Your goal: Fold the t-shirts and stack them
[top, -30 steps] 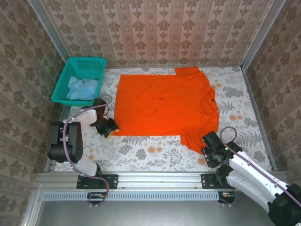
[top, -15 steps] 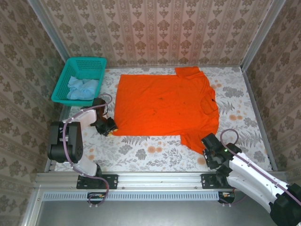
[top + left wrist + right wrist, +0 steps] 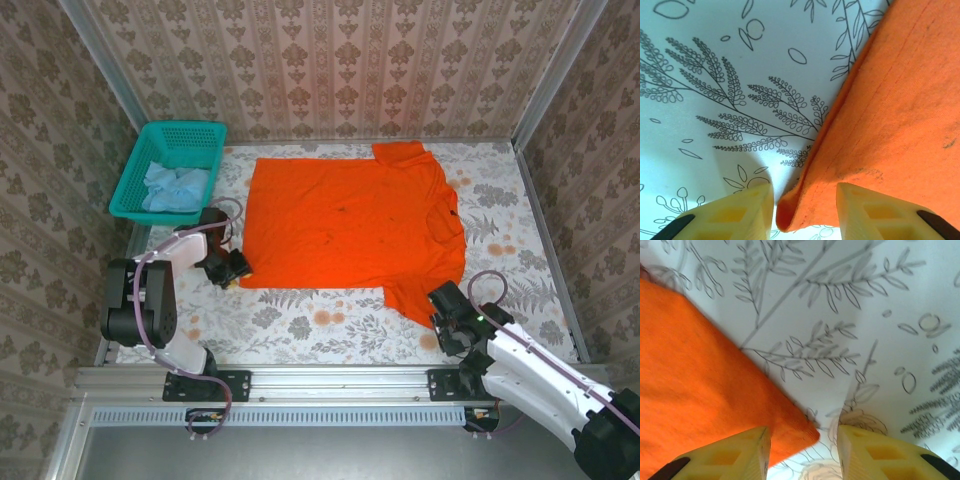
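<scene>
From above, the orange t-shirt [image 3: 350, 225] lies flat in the middle of the worktop [image 3: 300, 322], ready to fold. The pale blue t-shirt [image 3: 172, 188] sits in the teal basket [image 3: 185, 126] at the far left corner, and the left gripper [image 3: 232, 270] and right gripper [image 3: 445, 310] look too small to tell how wide they are. The left wrist view makes it plain: the left gripper [image 3: 804, 202] is part open, with the shirt's hem corner [image 3: 890, 115] between its fingers, not pinched yet. In the right wrist view the right gripper [image 3: 802, 440] is part open too and closing, around the sleeve tip [image 3: 700, 390], I think so both can lift the near edge together.
</scene>
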